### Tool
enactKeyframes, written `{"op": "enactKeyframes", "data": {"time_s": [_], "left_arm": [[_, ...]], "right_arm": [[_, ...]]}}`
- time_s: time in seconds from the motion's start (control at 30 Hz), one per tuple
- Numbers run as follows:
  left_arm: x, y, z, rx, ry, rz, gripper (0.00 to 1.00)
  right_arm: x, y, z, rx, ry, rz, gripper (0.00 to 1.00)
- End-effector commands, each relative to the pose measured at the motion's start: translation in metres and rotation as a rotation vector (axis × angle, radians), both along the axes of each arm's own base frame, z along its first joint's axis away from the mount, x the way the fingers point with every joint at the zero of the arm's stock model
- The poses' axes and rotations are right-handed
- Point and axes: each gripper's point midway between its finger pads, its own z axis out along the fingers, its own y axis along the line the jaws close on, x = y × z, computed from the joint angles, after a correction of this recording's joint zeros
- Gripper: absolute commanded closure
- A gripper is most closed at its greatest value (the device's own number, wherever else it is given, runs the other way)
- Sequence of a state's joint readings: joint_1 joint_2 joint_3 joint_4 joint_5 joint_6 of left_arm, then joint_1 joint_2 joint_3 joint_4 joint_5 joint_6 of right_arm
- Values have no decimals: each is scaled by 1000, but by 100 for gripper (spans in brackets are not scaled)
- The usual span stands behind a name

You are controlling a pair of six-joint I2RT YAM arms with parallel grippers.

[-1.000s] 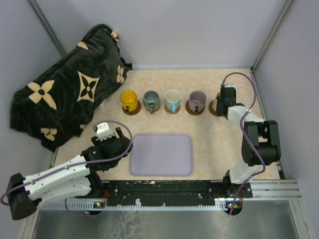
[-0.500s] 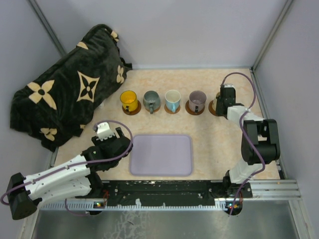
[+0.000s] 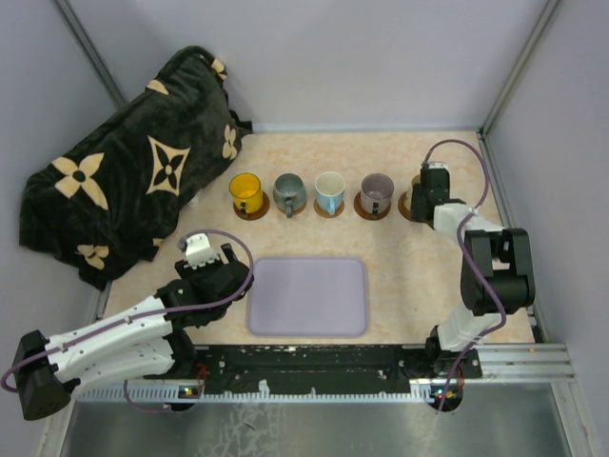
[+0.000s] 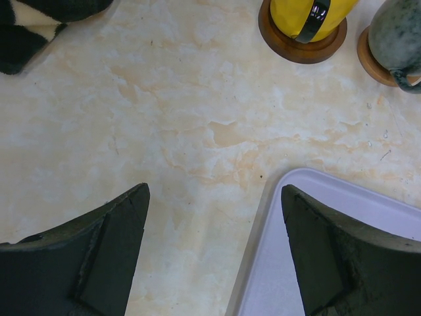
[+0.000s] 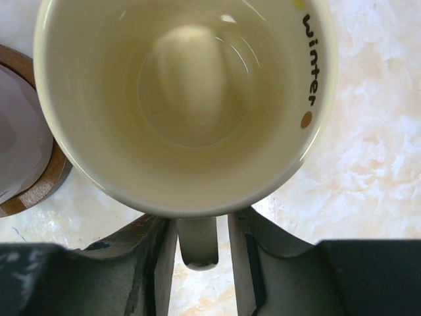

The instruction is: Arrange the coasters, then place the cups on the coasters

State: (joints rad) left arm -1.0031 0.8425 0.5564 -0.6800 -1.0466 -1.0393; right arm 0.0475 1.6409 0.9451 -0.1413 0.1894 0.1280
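Five cups stand in a row on brown coasters: yellow (image 3: 245,190), grey-green (image 3: 288,190), white with a blue handle (image 3: 329,189), mauve (image 3: 377,189) and, at the right end, a cream cup (image 5: 184,99) on its coaster (image 3: 406,207). My right gripper (image 5: 202,227) straddles the cream cup's handle (image 5: 197,245). Its jaws are slightly open, with a gap on the right side of the handle. My left gripper (image 4: 214,194) hangs wide open and empty over the tray's left edge, near the yellow cup (image 4: 309,13) and its coaster (image 4: 289,49).
A lavender tray (image 3: 307,296) lies in front of the row. A dark flower-patterned blanket (image 3: 124,181) is heaped at the back left. The mauve cup's coaster (image 5: 39,187) sits close to the left of the cream cup. Walls enclose the table.
My right gripper's jaws have parted a little from the cream cup's handle. Neither arm has shifted, and the cups stay where they were.
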Motion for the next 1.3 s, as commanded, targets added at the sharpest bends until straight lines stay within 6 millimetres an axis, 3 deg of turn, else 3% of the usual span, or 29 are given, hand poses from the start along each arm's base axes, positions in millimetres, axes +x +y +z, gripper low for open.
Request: {"op": "enactKeyframes", "data": {"time_s": [0.0, 0.2, 0.33, 0.47, 0.53, 0.77, 1.0, 1.27], "left_arm": [[2, 2, 5, 1, -21, 10, 13], [3, 2, 7, -1, -24, 9, 13], [3, 1, 7, 3, -22, 6, 13], [3, 0, 10, 4, -24, 2, 13], [4, 0, 11, 2, -26, 2, 13], [6, -1, 17, 2, -39, 1, 11], [4, 3, 26, -11, -49, 6, 6], [-4, 19, 40, -26, -56, 53, 0]], "right_arm": [[8, -2, 25, 7, -93, -18, 61], [2, 0, 25, 17, -89, -20, 57], [0, 8, 33, 10, -103, -8, 48], [-5, 14, 51, -12, -135, -5, 24], [-8, 17, 60, -14, -153, -5, 3], [-28, 19, 98, 37, -236, -50, 1], [-55, -2, 136, 39, -331, -200, 1], [-88, -35, 144, -45, -274, -409, 1]]}}
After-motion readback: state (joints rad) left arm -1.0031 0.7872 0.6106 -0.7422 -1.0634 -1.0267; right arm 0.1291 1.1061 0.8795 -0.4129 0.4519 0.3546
